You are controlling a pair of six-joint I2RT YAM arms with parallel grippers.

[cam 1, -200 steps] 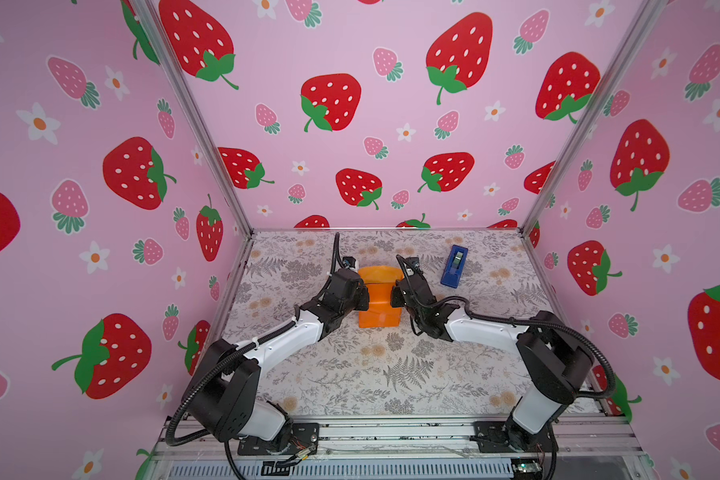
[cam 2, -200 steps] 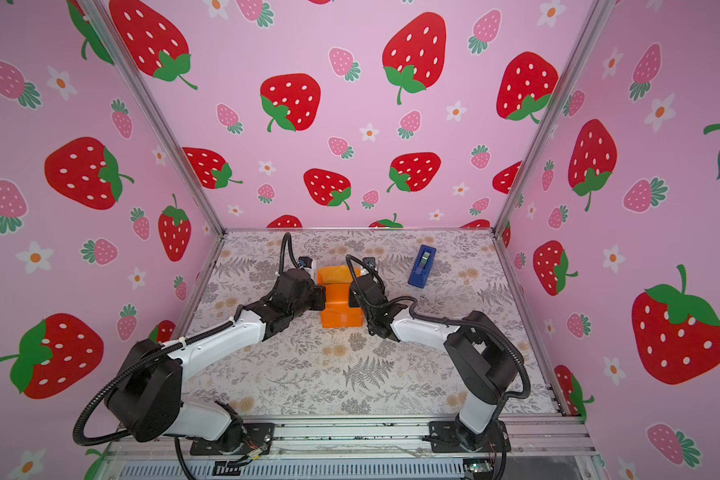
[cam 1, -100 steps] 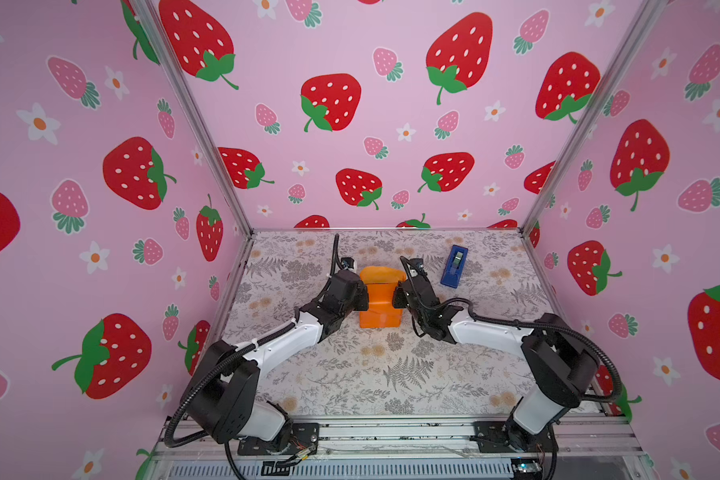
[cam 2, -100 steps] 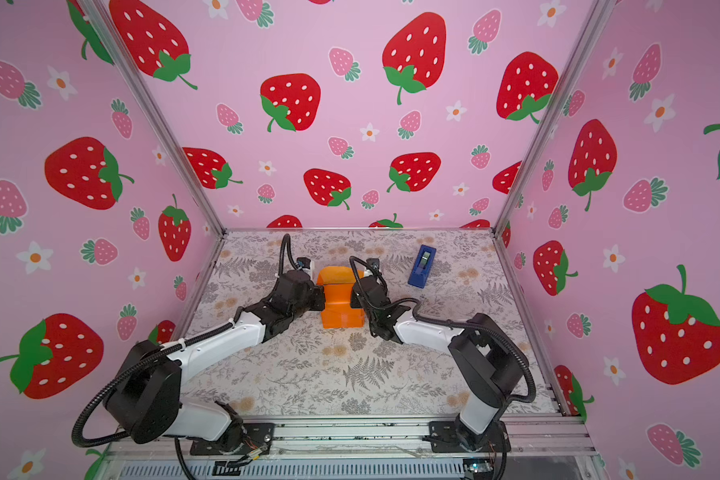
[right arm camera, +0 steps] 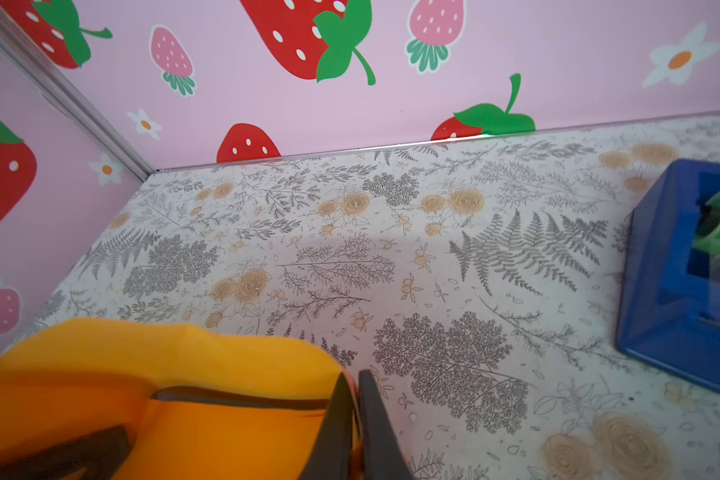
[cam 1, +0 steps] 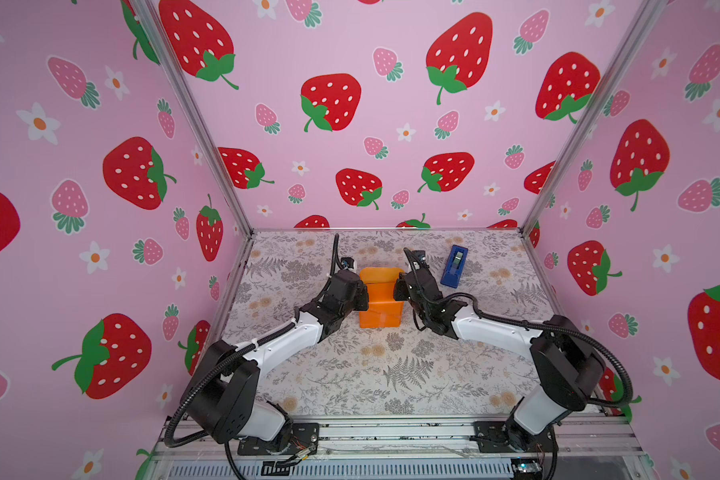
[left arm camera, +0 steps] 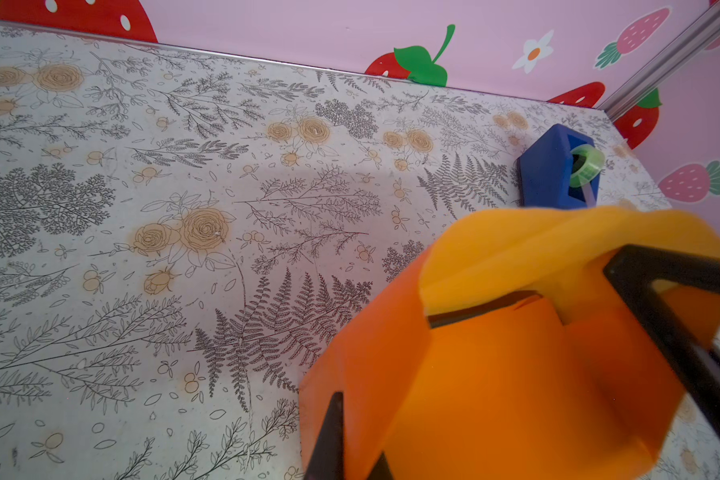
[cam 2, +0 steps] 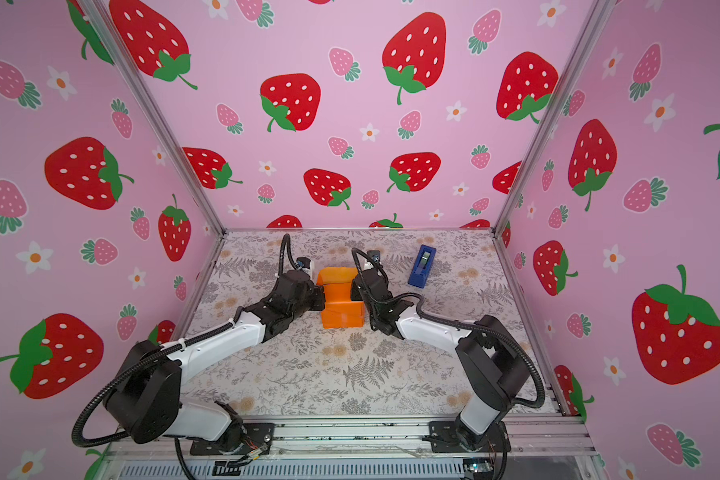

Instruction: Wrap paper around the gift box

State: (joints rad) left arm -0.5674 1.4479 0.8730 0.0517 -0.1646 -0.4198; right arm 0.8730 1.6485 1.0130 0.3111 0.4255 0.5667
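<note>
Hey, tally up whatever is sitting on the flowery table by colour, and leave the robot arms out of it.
Orange: 1, the paper
Blue: 1, the tape dispenser
Green: 1, the tape roll seated in the dispenser
Total: 3

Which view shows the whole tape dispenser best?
A top view: the tape dispenser lies whole and uncovered, though small. In the left wrist view the paper hides one end; the right wrist view crops it.
</note>
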